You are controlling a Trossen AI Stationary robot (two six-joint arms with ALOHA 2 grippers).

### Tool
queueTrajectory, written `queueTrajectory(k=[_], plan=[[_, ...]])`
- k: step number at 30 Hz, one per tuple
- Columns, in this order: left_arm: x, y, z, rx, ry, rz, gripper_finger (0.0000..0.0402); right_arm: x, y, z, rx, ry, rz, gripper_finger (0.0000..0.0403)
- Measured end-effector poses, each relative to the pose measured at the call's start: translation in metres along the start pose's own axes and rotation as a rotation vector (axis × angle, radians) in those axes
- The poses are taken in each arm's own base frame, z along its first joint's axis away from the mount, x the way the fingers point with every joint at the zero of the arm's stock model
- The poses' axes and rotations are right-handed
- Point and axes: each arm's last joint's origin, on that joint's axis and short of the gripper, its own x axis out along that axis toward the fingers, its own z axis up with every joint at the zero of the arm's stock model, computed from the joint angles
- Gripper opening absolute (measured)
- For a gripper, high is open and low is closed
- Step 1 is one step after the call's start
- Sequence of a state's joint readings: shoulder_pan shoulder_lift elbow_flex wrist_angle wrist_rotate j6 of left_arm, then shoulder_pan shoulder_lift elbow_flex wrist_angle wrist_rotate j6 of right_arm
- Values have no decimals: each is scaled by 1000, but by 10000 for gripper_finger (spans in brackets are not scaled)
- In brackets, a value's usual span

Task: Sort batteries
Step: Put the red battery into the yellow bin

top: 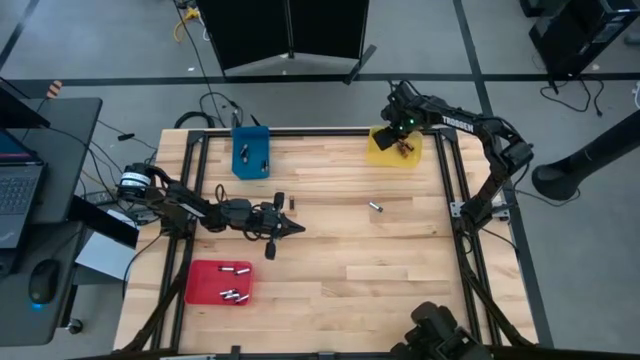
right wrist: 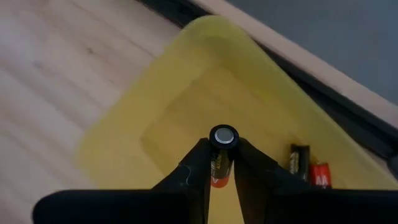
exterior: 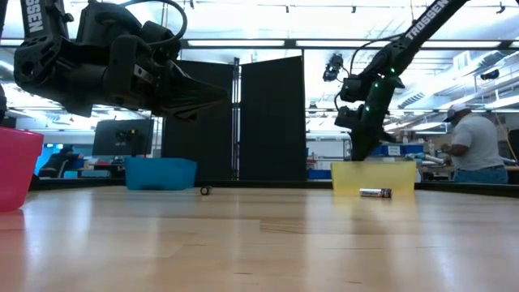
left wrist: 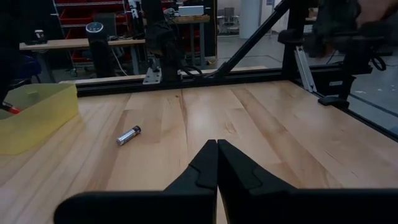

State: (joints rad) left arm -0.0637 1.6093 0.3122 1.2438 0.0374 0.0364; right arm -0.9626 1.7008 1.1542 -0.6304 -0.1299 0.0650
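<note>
Right hand: clamped on one battery, long axis upright, end cap toward the wrist camera, hanging directly above the yellow tray; release looks to be the next call. Left hand: closed, empty, nearer the small dark battery lying beside its fingers, toward the blue tray.
</note>
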Motion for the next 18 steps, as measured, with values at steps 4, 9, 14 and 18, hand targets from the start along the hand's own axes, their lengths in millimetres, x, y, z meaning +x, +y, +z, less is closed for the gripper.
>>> queueTrajectory(k=[4, 9, 14, 18], plan=[[0, 0, 0, 0, 0, 2, 12, -19, 11, 14, -29, 1, -16, 61], [0, 0, 0, 1, 0, 3, 12, -32, 22, 26, -69, -7, -46, 60], [0, 0, 0, 5, -1, 4, 12, -21, 34, 33, -121, 168, -110, 60], [0, 0, 0, 5, -1, 4, 12, -9, 40, 44, -154, 187, -124, 60]])
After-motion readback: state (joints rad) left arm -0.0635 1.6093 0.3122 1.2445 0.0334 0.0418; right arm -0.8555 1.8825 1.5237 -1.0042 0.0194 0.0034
